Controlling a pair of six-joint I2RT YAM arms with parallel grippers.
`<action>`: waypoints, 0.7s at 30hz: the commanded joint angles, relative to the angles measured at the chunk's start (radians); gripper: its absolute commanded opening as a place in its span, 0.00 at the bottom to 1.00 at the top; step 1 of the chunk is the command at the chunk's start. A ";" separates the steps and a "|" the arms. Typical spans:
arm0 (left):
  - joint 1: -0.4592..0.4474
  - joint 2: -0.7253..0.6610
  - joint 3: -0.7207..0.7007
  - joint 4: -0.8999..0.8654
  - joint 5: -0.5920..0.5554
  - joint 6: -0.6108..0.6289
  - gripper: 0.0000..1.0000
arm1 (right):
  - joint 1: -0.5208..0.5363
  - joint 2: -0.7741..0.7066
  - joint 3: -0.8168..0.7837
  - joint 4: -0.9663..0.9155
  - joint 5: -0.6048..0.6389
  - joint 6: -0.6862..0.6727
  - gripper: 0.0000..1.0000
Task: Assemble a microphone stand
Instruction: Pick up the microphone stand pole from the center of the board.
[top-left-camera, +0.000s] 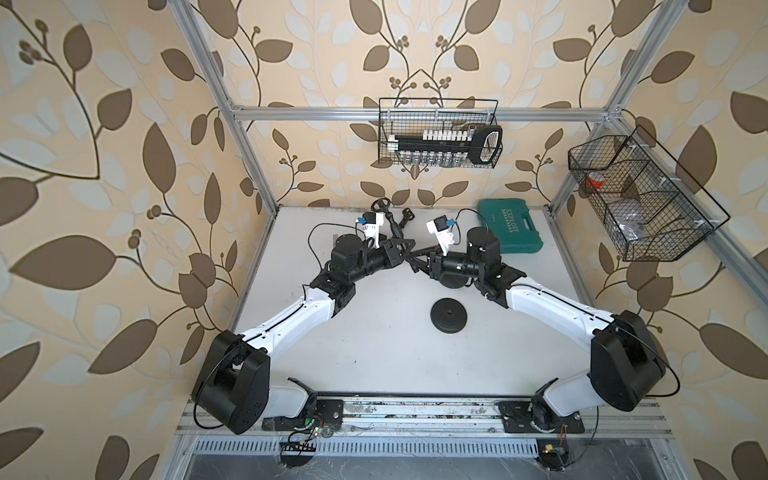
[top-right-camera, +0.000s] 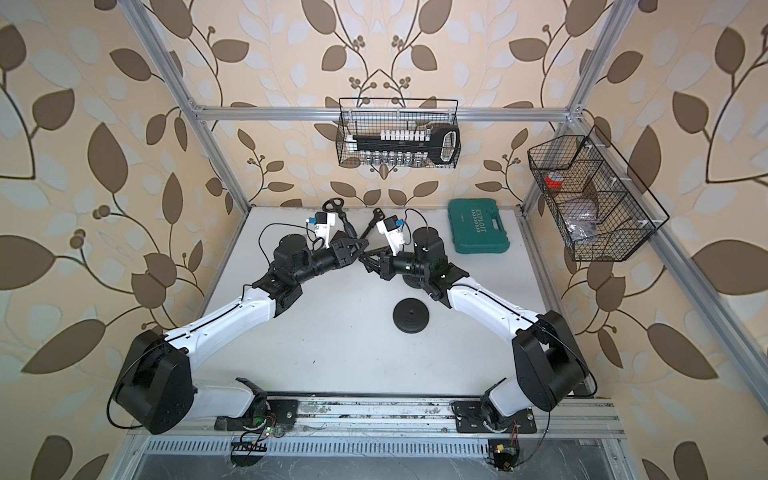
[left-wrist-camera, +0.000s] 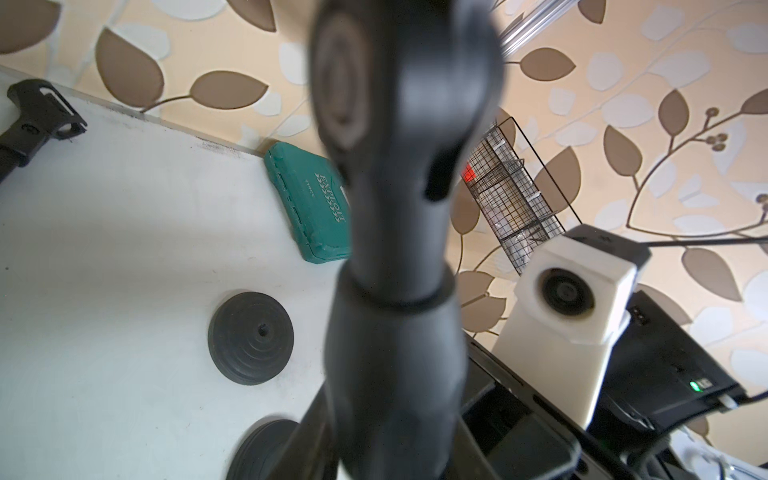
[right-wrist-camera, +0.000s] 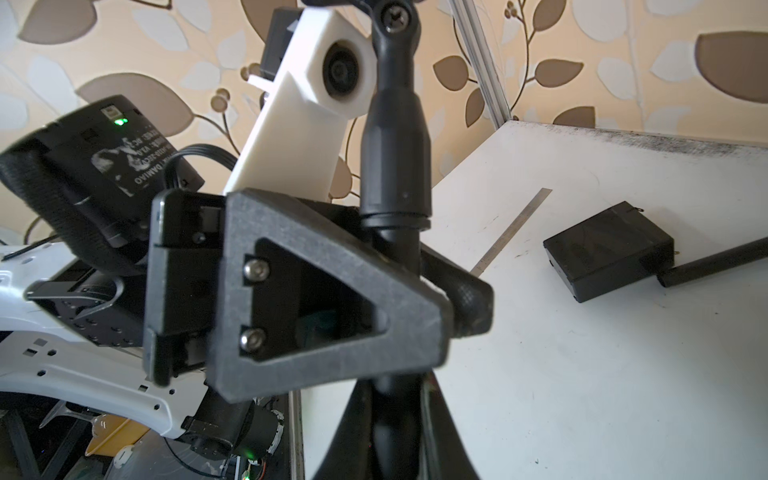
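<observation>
I see the right gripper clamped on the stand pole (right-wrist-camera: 395, 145) and the left closing around it over the far middle of the table (top-left-camera: 374, 353), left gripper (right-wrist-camera: 457, 309) just beside right gripper (right-wrist-camera: 395, 440). Round base (top-left-camera: 448, 316) lies apart, nearer. Right arm half-covers a second disc (top-left-camera: 451, 284). Green tool case (top-left-camera: 510, 226) far right. Pole blocks my left wrist view.

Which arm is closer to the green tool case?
Right. The right arm is just beside the green tool case; the left arm lies farther off, past the right arm.

"EXPLOIT" stands in white on the green tool case (top-left-camera: 510, 227) near the tabletop's (top-left-camera: 374, 357) far right corner; a motor label (right-wrist-camera: 124, 162) reads "DAMIAO".
</observation>
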 joint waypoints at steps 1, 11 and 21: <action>-0.008 -0.004 0.031 0.074 0.011 0.011 0.29 | 0.014 -0.011 -0.007 0.050 0.011 0.011 0.00; -0.008 -0.005 0.042 0.036 -0.016 0.045 0.07 | 0.019 0.006 -0.013 0.070 0.030 0.028 0.16; -0.008 0.016 0.117 -0.167 -0.022 0.242 0.00 | -0.143 -0.073 -0.057 -0.053 -0.064 0.016 0.61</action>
